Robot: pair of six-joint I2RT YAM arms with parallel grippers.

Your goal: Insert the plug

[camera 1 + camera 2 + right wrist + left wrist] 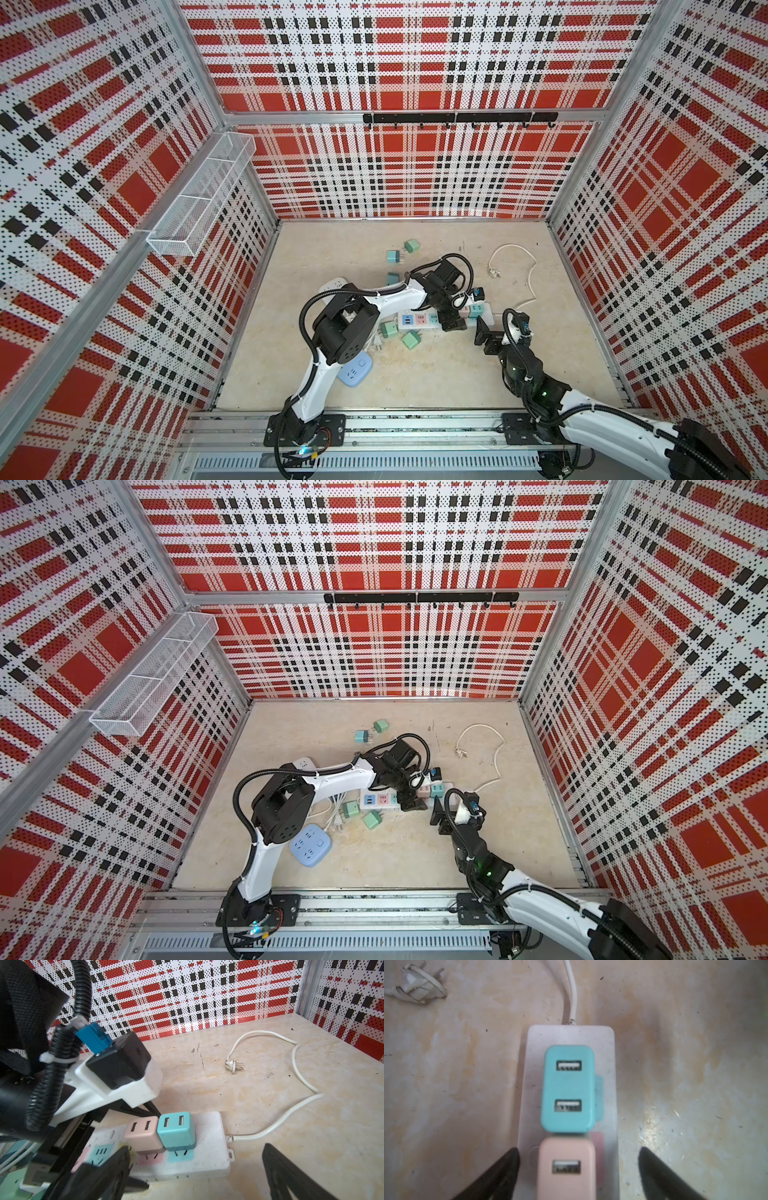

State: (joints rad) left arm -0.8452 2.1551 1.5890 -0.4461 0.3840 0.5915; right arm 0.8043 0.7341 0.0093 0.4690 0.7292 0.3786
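The beige, stained desk [415,374] sits within red, black and white plaid walls [415,166] that carry a wire basket [199,199] and a black hook rail [457,117]. The pink plug [143,1134] stands in the white power strip [209,1147], touching a teal plug [176,1130]. The left claw [578,1148] is spread on either side of the pink plug without touching it. The right claw [195,1147] is spread and empty.

The beige, marbled tabletop [457,374] carries a white power strip [419,321] near its middle. The strip's white cord [533,278] loops off to the right and back to a plug [493,273] lying flat. Just in front of the strip's left end lie a green charger [389,329] and a second green charger [411,338]; behind it lies a teal charger [392,277], farther back a far teal charger [392,256] beside a far green charger [411,246], a pale blue socket block [353,372] sits front left, and a white socket block [334,284] is partly hidden.
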